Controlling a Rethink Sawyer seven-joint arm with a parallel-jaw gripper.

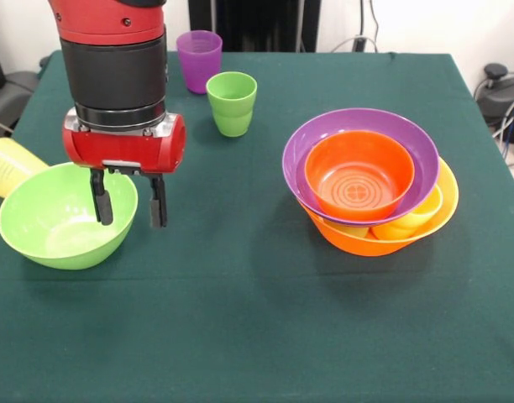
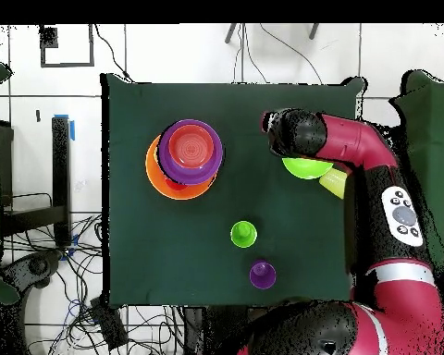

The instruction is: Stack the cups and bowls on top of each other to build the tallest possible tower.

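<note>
A: Where is the gripper [image 1: 129, 205]?
B: Hanging over the lime green bowl [image 1: 55, 231] on the tabletop [image 1: 240, 319], jaws parted and empty, straddling its rim on the side facing the table's centre.
A: And the tower [image 1: 370, 180]?
B: Well apart, across the tabletop: orange bowl in purple, on the yellow-orange base.

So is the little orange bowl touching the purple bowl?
Touching. In the front view, the small orange bowl sits nested inside the wide purple bowl, resting on its inner surface with no gap.
</note>
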